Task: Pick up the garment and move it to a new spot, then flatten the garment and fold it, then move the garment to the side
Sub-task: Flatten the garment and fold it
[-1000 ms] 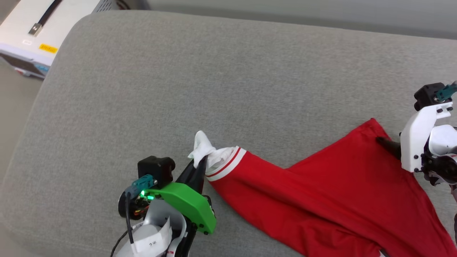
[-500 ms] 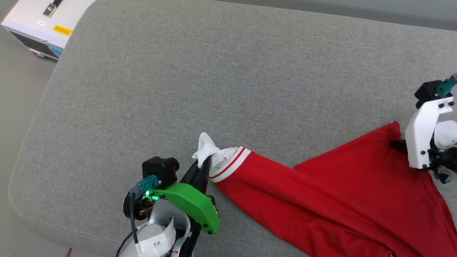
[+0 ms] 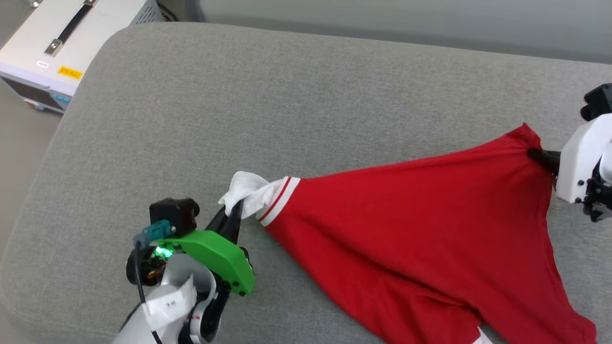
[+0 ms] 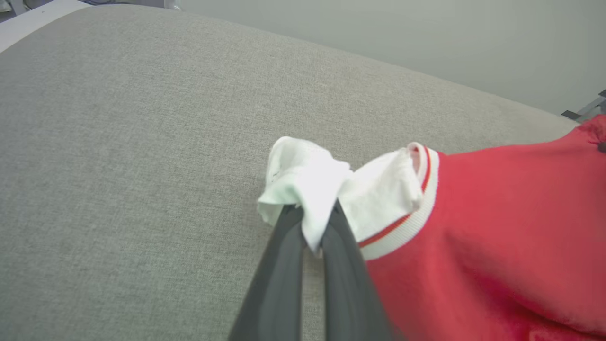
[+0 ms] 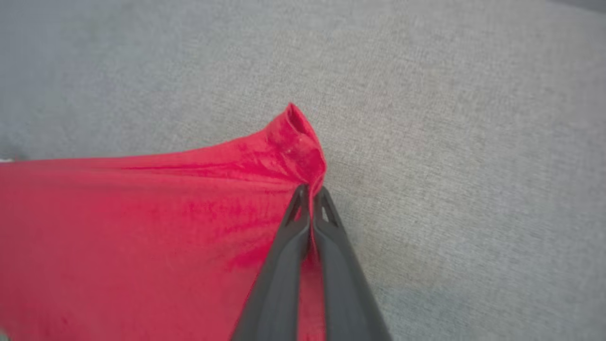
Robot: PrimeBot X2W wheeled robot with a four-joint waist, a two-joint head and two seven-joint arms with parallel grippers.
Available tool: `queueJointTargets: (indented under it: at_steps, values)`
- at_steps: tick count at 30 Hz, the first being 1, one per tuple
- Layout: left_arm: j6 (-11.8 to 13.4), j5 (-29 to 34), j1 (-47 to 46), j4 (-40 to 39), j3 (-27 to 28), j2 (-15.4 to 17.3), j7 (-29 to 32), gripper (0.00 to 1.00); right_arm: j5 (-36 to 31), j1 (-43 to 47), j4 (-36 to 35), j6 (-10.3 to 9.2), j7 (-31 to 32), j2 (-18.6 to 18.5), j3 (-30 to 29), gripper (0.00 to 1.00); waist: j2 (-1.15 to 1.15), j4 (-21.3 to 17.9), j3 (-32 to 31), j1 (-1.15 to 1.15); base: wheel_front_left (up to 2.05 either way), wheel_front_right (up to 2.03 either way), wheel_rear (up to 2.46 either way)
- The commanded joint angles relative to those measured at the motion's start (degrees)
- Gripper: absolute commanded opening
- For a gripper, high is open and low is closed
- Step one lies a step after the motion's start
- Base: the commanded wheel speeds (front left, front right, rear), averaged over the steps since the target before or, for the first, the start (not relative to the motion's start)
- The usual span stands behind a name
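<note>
Fingers [image 5: 280, 274] pinch garment [image 5: 142, 213] on grey cushion [image 5: 450, 142].

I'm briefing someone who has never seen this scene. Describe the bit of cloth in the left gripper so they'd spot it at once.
On the wide grey cushion lies a red garment. At its left end, beyond the striped trim, the left gripper clamps a crumpled sleeve end. Unlike the plain red corner in the right gripper, it is white.

We see the garment [image 3: 420, 229] stretched over the cushion's [image 3: 287, 95] right half, between our left gripper [image 3: 236, 208] at its left end and our right gripper [image 3: 533, 154] at its far right corner. A box [image 3: 71, 43] stands off the cushion's far left corner.
</note>
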Motion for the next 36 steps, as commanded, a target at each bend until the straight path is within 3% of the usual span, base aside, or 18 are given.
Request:
queueJointTargets:
  at_steps: [1,9,16,27,36]
  values:
    - [-0.46,-0.84,-2.63,0.53,0.97,0.95,0.41,0.00,-0.77,0.41,-0.46,-0.03,-1.16,-0.96,-1.11,0.00,0.00,-2.77,-2.32,0.00,0.00,0.00,0.00]
    - [-3.88,-4.67,-15.82,8.06,4.50,3.11,6.00,0.00,-5.34,-2.11,-0.78,-0.03,-4.66,0.51,-6.81,0.00,0.00,-7.56,-2.32,0.00,0.00,0.00,0.00]
    - [-5.14,-3.43,-35.96,19.82,5.35,3.10,9.06,0.00,-12.28,-13.21,1.81,-0.03,-9.03,3.30,-10.82,0.00,0.00,-10.48,1.71,0.00,0.00,0.00,0.00]
    - [-5.03,3.63,-65.52,34.73,6.37,4.40,0.35,0.00,-23.17,-37.22,9.28,-0.03,-18.51,6.54,-15.93,0.00,0.00,-12.98,10.14,0.00,0.00,0.00,0.00]
    - [-6.16,6.21,-78.10,41.79,6.30,4.96,-6.57,0.00,-26.89,-50.33,17.12,-0.03,-25.34,8.49,-16.01,0.00,0.00,-13.19,16.21,0.00,0.00,0.00,0.00]
